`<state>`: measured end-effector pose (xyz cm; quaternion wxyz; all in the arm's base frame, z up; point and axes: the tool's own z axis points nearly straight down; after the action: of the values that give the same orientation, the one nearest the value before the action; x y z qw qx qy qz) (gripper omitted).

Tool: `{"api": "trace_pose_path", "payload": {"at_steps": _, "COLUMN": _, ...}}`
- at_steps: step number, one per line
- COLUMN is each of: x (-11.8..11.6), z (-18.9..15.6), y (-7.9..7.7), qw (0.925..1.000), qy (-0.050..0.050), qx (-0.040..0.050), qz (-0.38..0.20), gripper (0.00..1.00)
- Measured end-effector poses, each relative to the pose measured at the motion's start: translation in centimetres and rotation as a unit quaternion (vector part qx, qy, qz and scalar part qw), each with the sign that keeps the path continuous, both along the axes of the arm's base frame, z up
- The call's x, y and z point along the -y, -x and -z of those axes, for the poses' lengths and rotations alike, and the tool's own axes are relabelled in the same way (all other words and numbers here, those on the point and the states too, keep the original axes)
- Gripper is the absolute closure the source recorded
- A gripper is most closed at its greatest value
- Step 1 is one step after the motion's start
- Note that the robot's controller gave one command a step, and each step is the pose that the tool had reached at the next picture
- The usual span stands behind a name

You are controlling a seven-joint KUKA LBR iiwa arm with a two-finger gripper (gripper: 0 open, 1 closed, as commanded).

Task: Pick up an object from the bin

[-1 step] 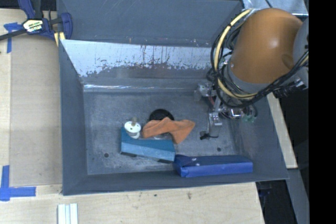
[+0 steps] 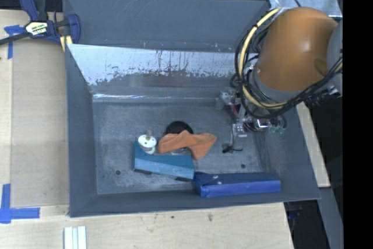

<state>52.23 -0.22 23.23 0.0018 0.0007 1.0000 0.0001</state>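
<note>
One orange cloth [image 2: 189, 143] is laid mid-floor in the scuffed grey bin [image 2: 116, 122], beside a blue block [image 2: 164, 164]; the gripper [image 2: 235, 140] is held just right of it over bare metal (how wide it stands cannot be told).

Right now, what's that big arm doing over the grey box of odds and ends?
A robot arm reaches into the grey bin from the right to pick something out. Its gripper hangs low near the bin floor, just right of an orange cloth, and has not lifted anything yet. A blue block, a small white piece, a black round thing and a long dark-blue piece lie nearby.
</note>
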Motion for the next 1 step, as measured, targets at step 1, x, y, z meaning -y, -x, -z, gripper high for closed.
{"api": "trace_pose_path", "payload": {"at_steps": 1, "x": -3.06, "z": 4.32, "y": -1.97, "qw": 0.9995, "qy": 0.001, "qx": 0.0034, "qz": -0.031, "gripper": 0.00}}
